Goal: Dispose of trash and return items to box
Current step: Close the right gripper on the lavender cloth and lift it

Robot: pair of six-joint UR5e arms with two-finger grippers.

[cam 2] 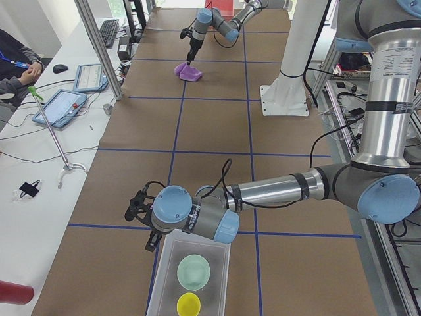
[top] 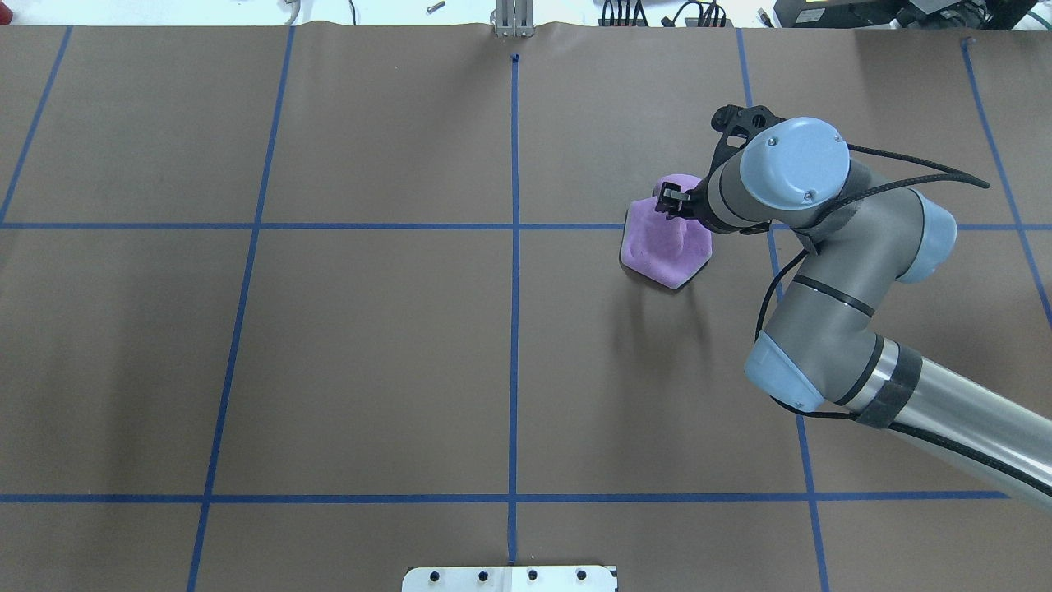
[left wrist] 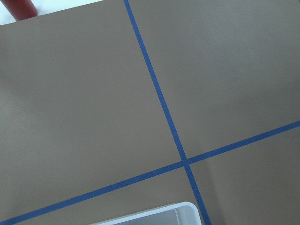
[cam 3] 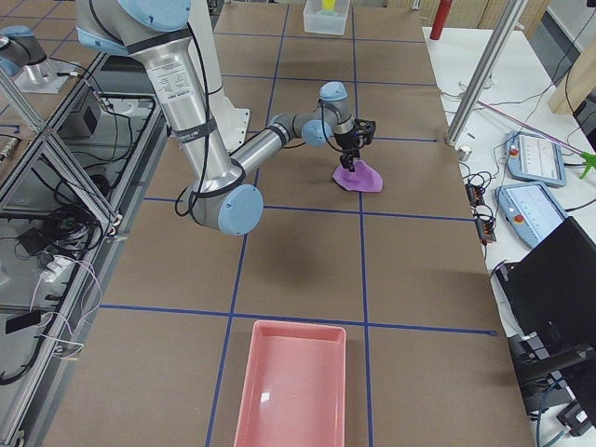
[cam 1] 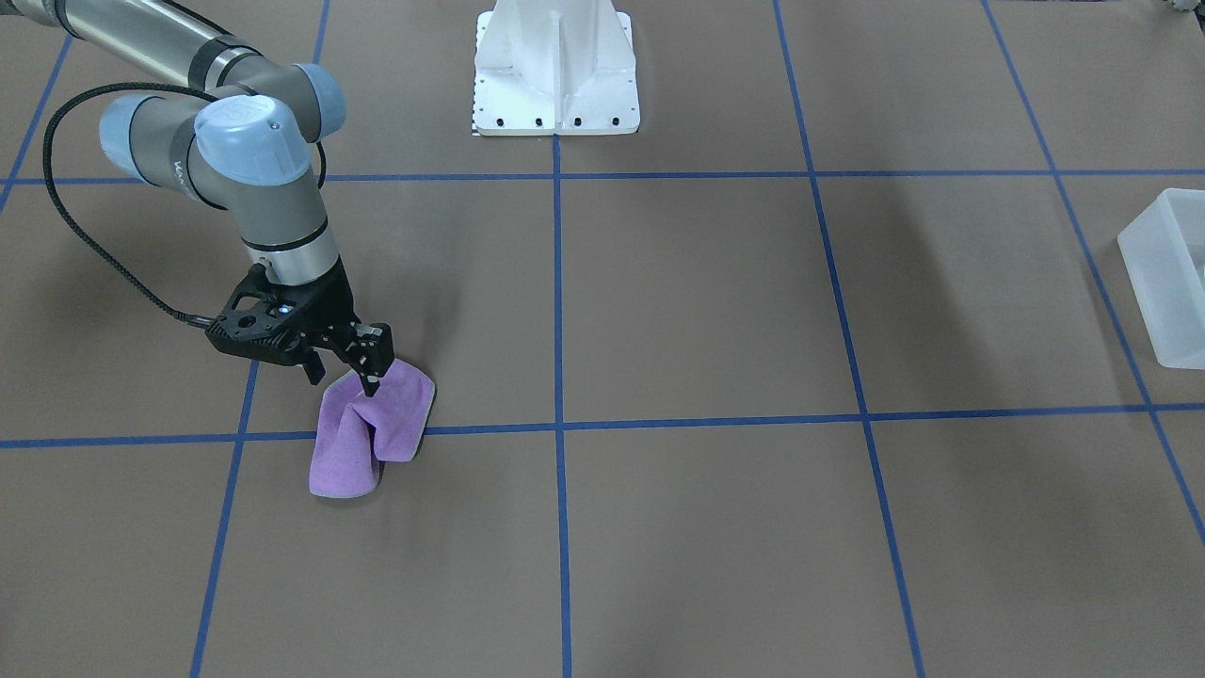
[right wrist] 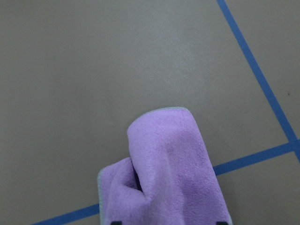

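My right gripper (cam 1: 369, 381) is part open over a purple cloth (cam 1: 362, 438); the cloth rests on the table. The cloth also shows in the overhead view (top: 666, 247) and the right wrist view (right wrist: 168, 173). The frosted white box (cam 2: 160, 276) holds a pale green bowl (cam 2: 194, 271) and the small yellow cup (cam 2: 189, 304). My left gripper (cam 2: 140, 212) hovers by the box's far end; it is open. The box's corner shows in the left wrist view (left wrist: 180, 212).
A pink tray (cam 3: 289, 382) lies at the table's end on my right. The white robot base (cam 1: 555, 66) stands at the table's middle edge. A red cylinder (cam 2: 13, 293) lies on the side bench near the box. Blue tape lines grid the brown table.
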